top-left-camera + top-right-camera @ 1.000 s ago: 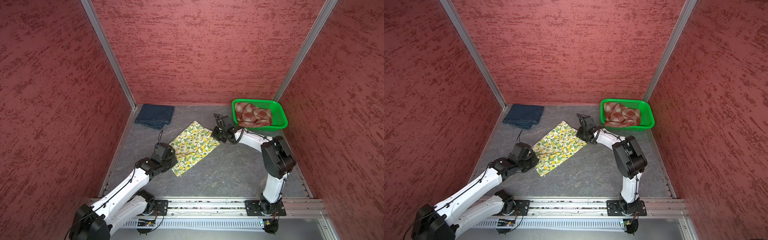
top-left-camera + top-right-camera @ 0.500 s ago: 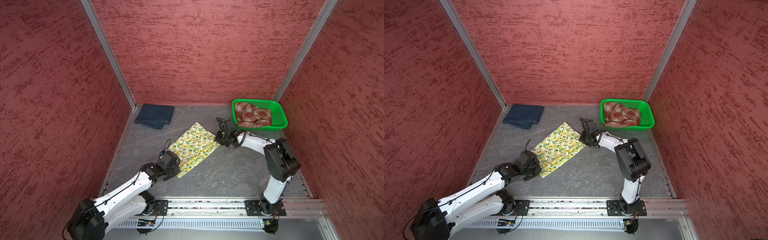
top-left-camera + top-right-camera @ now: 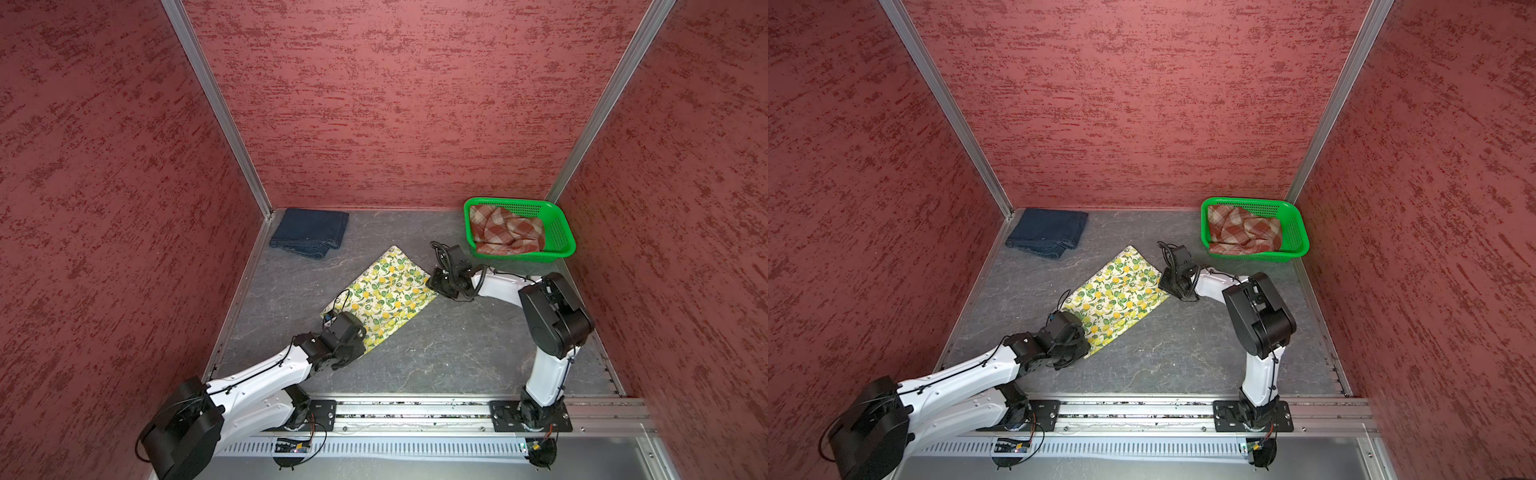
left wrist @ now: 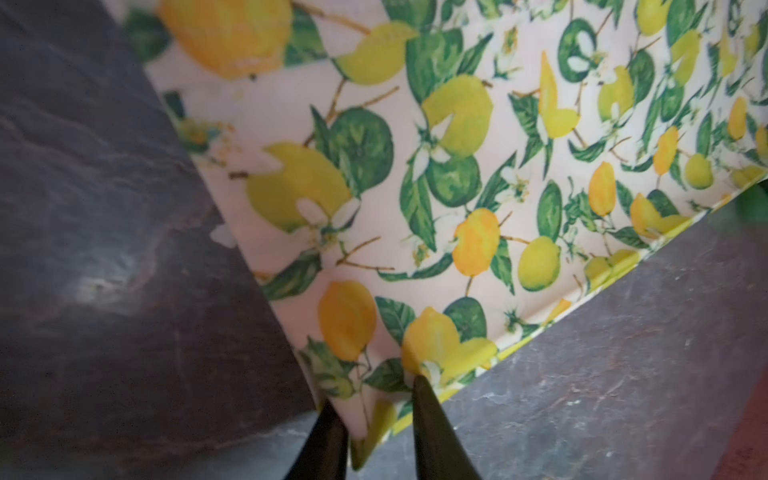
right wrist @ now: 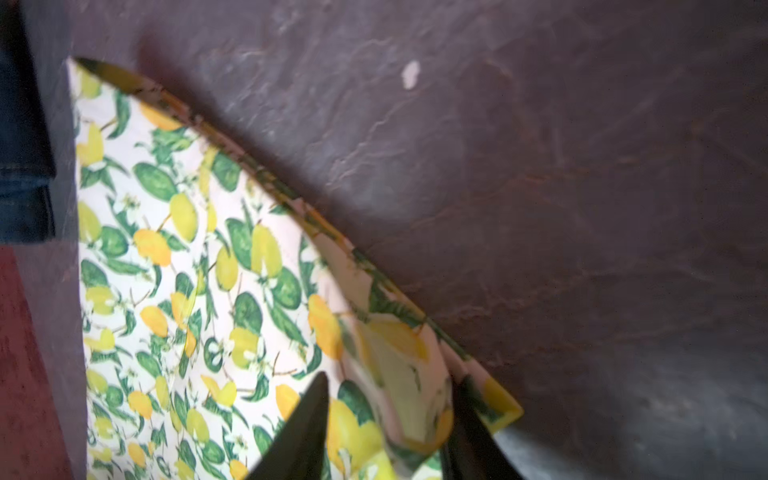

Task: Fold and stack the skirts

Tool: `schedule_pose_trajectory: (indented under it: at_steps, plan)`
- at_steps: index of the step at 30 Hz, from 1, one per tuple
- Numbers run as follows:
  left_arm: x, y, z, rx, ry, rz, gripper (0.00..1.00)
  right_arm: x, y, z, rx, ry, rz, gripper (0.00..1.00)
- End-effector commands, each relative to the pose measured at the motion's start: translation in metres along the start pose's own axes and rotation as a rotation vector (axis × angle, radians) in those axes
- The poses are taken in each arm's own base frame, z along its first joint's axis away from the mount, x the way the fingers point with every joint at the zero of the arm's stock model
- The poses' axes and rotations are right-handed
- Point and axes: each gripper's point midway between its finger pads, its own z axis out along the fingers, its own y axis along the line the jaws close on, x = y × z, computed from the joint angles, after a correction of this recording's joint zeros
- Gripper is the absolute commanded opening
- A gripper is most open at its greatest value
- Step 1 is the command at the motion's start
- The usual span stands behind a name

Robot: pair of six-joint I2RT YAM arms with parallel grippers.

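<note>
The lemon-print skirt (image 3: 386, 295) (image 3: 1117, 295) lies flat and folded, slanting across the middle of the floor. My left gripper (image 4: 372, 392) stands at its near corner, fingers parted, the corner lying loosely between them. My right gripper (image 5: 393, 378) is at the corner nearest the basket, fingers wide apart with a raised fold of cloth between. In both top views the wrists hide the jaws. The navy denim skirt (image 3: 309, 232) (image 3: 1046, 232) lies folded in the back left corner. The plaid skirt (image 3: 505, 230) (image 3: 1241, 230) is crumpled inside the green basket (image 3: 561, 232) (image 3: 1296, 237).
Red textured walls close in the dark slate floor (image 3: 436, 353) on three sides. An aluminium rail (image 3: 415, 411) carrying both arm bases runs along the front edge. The right arm's elbow (image 3: 552, 320) stands tall near the basket.
Both grippers drew the lemon-print skirt a little toward the front and laid it flat. Their jaws, shut on its corners before, now stand parted.
</note>
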Motion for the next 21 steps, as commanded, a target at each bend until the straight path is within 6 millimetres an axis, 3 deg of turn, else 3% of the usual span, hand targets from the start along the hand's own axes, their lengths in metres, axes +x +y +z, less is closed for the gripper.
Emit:
schedule_pose_trajectory:
  at_steps: [1, 5, 9, 13, 21]
  plan:
    - [-0.001, 0.011, -0.008, -0.041, -0.015, -0.004, 0.51, -0.006, -0.002, -0.022, 0.009, -0.049, -0.083, 0.6]
    - [-0.007, 0.011, -0.027, -0.029, -0.048, -0.008, 0.73, -0.022, 0.011, -0.052, 0.004, -0.131, -0.201, 0.69]
    - [-0.012, 0.017, -0.036, -0.029, -0.059, -0.036, 0.82, -0.036, 0.026, -0.06, 0.005, -0.151, -0.338, 0.72]
    - [-0.014, 0.029, -0.034, -0.038, -0.042, -0.086, 0.83, -0.044, 0.041, -0.046, -0.013, -0.125, -0.459, 0.72]
    - [-0.035, 0.043, -0.023, 0.005, -0.033, -0.217, 0.8, -0.046, 0.042, -0.011, -0.017, -0.08, -0.534, 0.71]
